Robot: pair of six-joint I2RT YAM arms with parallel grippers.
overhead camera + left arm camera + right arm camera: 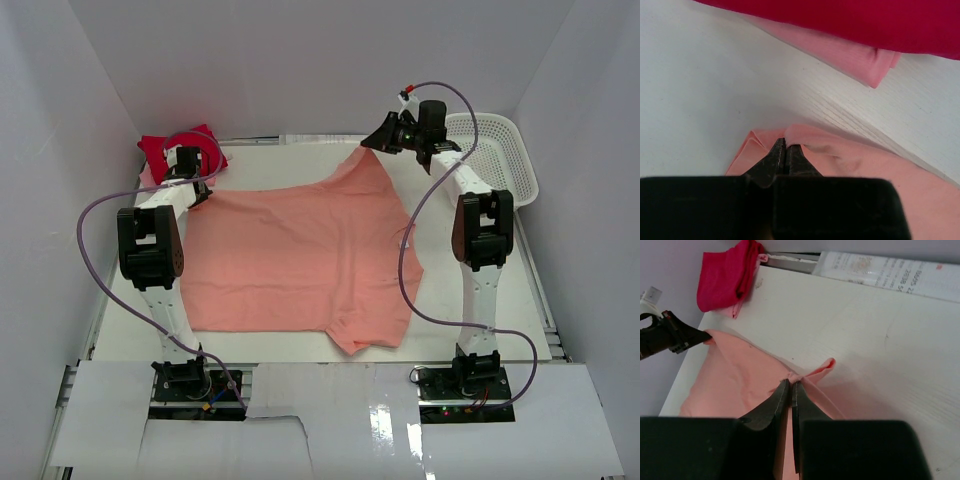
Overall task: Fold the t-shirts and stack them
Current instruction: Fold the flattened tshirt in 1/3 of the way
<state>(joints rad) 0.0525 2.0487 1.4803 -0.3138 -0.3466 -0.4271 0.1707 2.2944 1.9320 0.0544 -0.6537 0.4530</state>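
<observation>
Salmon-pink t-shirt (300, 255), pinched tight by left gripper (785, 145) and right gripper (791, 384), pale pink t-shirt (850, 57) mostly hidden

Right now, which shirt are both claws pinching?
The large salmon-pink cloth t-shirt, pinched by the left gripper and right gripper. The bright red t-shirt and pale pink t-shirt lie stacked in the corner.

Three t-shirts are on the desk (280, 172): one salmon-pink t-shirt (300, 250), one bright red t-shirt (160, 150) and one pale pink t-shirt (855, 57). There is one white lattice basket (500, 150). Two robot arms, the left arm (150, 245) and the right arm (483, 230), carry two purple cables (83, 215), one each.
</observation>
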